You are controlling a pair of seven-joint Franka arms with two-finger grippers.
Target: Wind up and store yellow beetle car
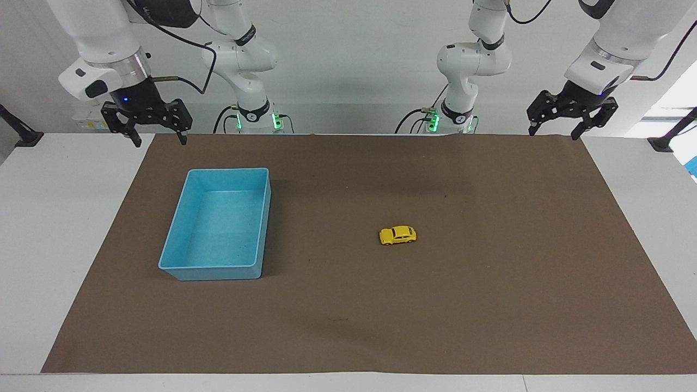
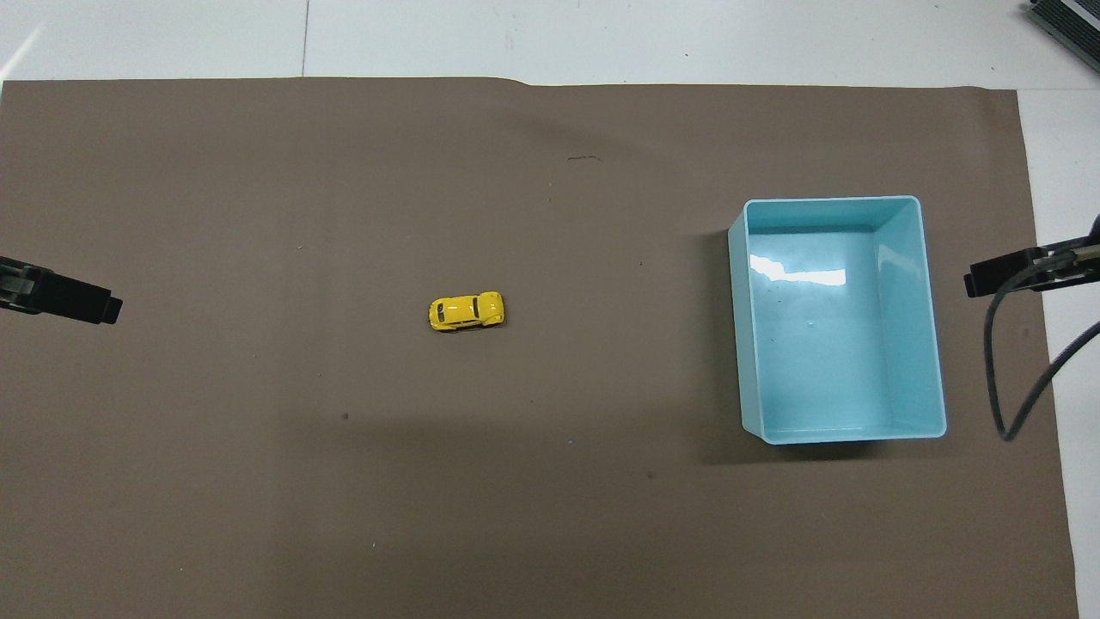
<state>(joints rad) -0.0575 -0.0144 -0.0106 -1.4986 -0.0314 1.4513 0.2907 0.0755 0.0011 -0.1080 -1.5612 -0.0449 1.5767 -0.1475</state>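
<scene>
The yellow beetle car [image 1: 397, 235] stands on its wheels near the middle of the brown mat; it also shows in the overhead view [image 2: 466, 311]. No gripper touches it. The empty blue bin [image 1: 218, 271] sits toward the right arm's end of the table, and its rim shows in the overhead view [image 2: 736, 327]. My right gripper [image 1: 159, 141] is open and empty, in the air over the mat's right edge in the overhead view, close to the bin. My left gripper [image 1: 552, 134] is open and empty, over the mat's left side in the overhead view.
The brown mat [image 1: 490, 305] covers most of the white table [image 1: 65, 218]. A black cable [image 2: 1001, 370] hangs from the right arm beside the bin. One finger [image 2: 77, 301] of the left gripper shows at the overhead view's edge.
</scene>
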